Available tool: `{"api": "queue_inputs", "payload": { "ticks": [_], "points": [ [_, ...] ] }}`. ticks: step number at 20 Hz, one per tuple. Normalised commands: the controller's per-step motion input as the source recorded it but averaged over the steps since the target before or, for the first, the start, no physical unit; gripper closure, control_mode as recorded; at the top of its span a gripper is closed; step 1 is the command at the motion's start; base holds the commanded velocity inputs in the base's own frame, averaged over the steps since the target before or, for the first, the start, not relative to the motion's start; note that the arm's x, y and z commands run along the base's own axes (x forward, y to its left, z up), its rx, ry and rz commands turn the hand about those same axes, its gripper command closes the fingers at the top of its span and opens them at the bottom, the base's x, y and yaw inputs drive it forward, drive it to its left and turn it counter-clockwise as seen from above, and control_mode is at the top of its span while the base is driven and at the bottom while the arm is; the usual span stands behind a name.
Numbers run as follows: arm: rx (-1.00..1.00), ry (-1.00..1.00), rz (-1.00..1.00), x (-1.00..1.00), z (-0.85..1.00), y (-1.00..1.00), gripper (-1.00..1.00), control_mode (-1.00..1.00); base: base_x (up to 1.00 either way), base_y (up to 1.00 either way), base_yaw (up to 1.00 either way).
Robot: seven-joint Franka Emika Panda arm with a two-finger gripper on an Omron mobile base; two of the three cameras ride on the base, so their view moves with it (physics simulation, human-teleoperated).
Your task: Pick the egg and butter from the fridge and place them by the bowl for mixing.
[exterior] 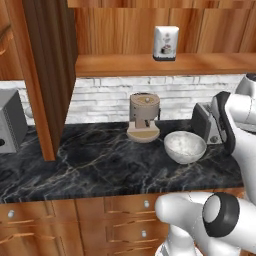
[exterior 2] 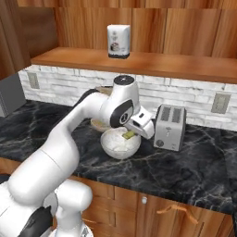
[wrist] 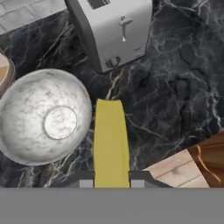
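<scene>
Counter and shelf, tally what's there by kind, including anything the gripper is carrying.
Appliances: 3, toaster, coffee machine, grey box
Bowls: 1, bowl
Butter: 1, butter in gripper
Shelf bags: 1, bag
Total: 6

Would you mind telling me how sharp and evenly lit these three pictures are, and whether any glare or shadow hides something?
Left base view: soft, even light, slightly blurry, no glare on the bowl. Right base view: the arm casts a dim shadow on the counter and partly covers the bowl; the gripper holds the butter. Hand view: sharpest, the butter and toaster are crisp, with faint shading beside the bowl.
</scene>
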Motion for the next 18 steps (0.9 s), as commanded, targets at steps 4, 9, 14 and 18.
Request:
{"api": "queue_inputs", "payload": {
  "ticks": [4,9,14,18],
  "points": [
    [0.11,-0.07,0.00,0.03,-0.57,-0.42,1.00,-1.00,0.00,0.00,0.00],
    [0.17,0.00,0.00,0.16,-0.58,-0.34,1.00,-1.00,0.00,0.00,0.00],
    [0.22,0.03,0.00,0.30,-0.61,-0.23,1.00,-1.00,0.00,0.00,0.00],
    [0.20,0.05,-0.02,0.24,-0.49,-0.17,1.00,-1.00,0.00,0.00,0.00]
  ]
}}
